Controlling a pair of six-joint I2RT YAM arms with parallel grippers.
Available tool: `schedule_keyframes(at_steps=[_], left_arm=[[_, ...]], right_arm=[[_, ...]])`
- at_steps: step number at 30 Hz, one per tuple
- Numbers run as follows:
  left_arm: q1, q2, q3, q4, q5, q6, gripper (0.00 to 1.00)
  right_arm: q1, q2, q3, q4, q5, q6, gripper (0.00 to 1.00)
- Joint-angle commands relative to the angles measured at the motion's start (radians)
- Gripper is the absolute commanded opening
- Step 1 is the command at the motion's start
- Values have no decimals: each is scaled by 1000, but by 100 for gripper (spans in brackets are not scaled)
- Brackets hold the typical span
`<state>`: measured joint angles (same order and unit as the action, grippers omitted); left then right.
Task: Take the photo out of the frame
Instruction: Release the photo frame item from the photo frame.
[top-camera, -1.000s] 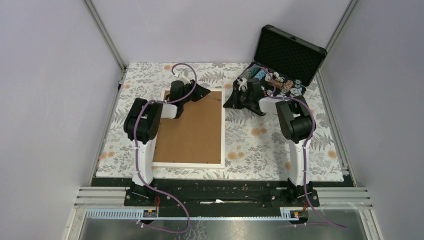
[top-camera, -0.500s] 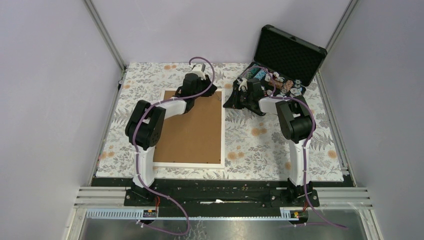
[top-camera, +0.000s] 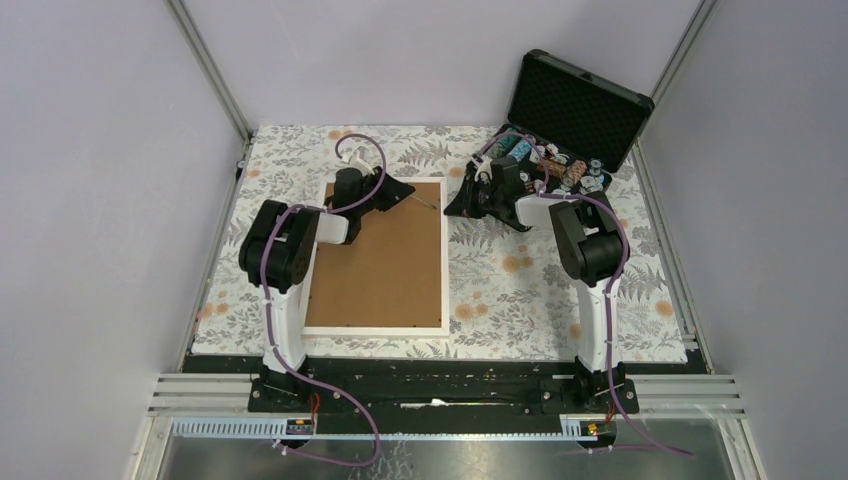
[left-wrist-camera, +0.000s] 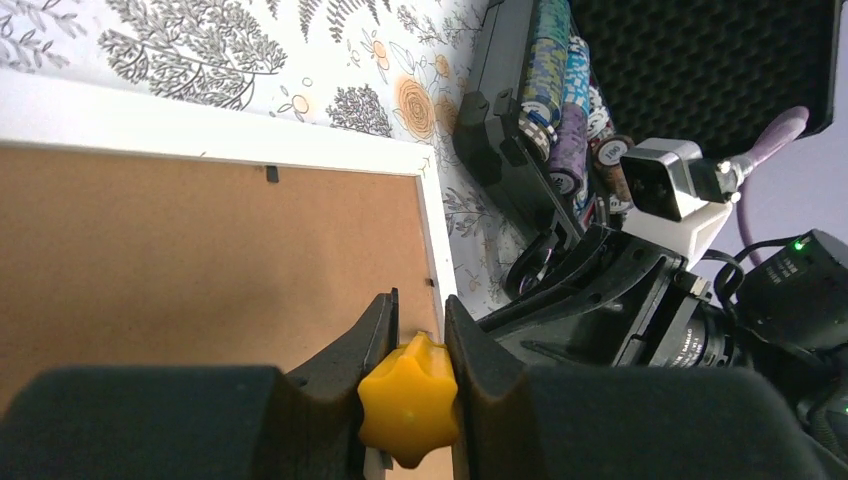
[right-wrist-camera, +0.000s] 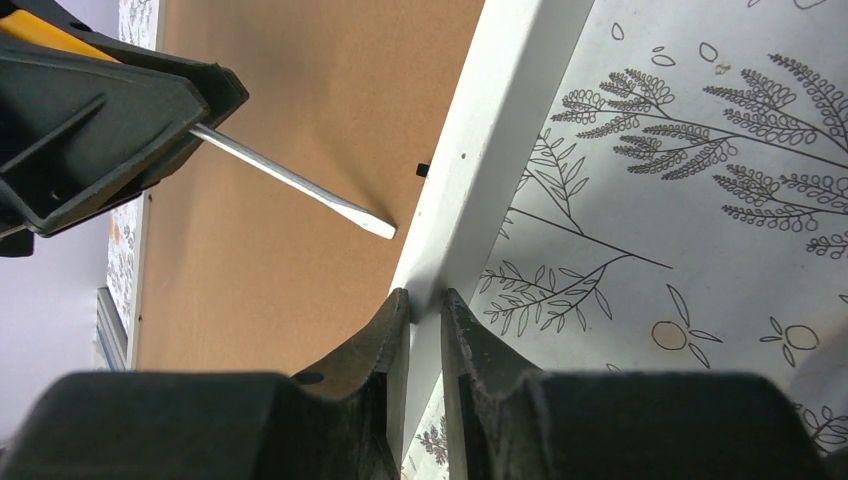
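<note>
1. Top external view: your frame (top-camera: 445, 262) lies face down on the table (top-camera: 520, 290) with its brown backing board (top-camera: 385, 265) up. The photo is hidden underneath and not yet out. Your left gripper (top-camera: 398, 191) hovers over the far right corner, carrying a screwdriver (top-camera: 425, 203). Your right gripper (top-camera: 455, 209) sits at the frame's right edge.
2. Left wrist view: your left fingers (left-wrist-camera: 372, 340) are clamped tight on the yellow handle (left-wrist-camera: 410, 400). They point the tool at the right-hand border, I judge so that it can lever a retaining tab.
3. Right wrist view: your right fingers (right-wrist-camera: 392, 330) are almost closed, and the white rim runs into the narrow gap between them. They seem to pinch it, probably to stop the frame sliding under the tool. The blade (right-wrist-camera: 300, 185) ends just beside the inner edge, near a small black tab (right-wrist-camera: 422, 168) but apart from it, so you need to steer the tip onto the tab.
</note>
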<state>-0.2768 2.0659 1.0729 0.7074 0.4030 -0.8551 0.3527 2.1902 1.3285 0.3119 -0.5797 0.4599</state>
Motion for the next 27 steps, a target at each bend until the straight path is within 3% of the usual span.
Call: schedule_keyframes(at_steps=[1, 9, 20, 22, 25, 27], left_arm=[[-2, 35, -54, 111, 43, -88, 0], [21, 59, -52, 191, -3, -132, 0], [33, 51, -34, 163, -13, -78, 0], [46, 34, -27, 155, 19, -82, 0], [57, -63, -51, 146, 88, -50, 0], [71, -144, -91, 107, 133, -45, 0]], right_arm=[[51, 70, -14, -97, 56, -40, 22], [51, 74, -13, -94, 53, -38, 22], [49, 63, -22, -92, 44, -45, 24], [47, 40, -23, -103, 33, -79, 30], [36, -62, -35, -124, -3, -188, 51], [34, -153, -31, -189, -25, -354, 64]])
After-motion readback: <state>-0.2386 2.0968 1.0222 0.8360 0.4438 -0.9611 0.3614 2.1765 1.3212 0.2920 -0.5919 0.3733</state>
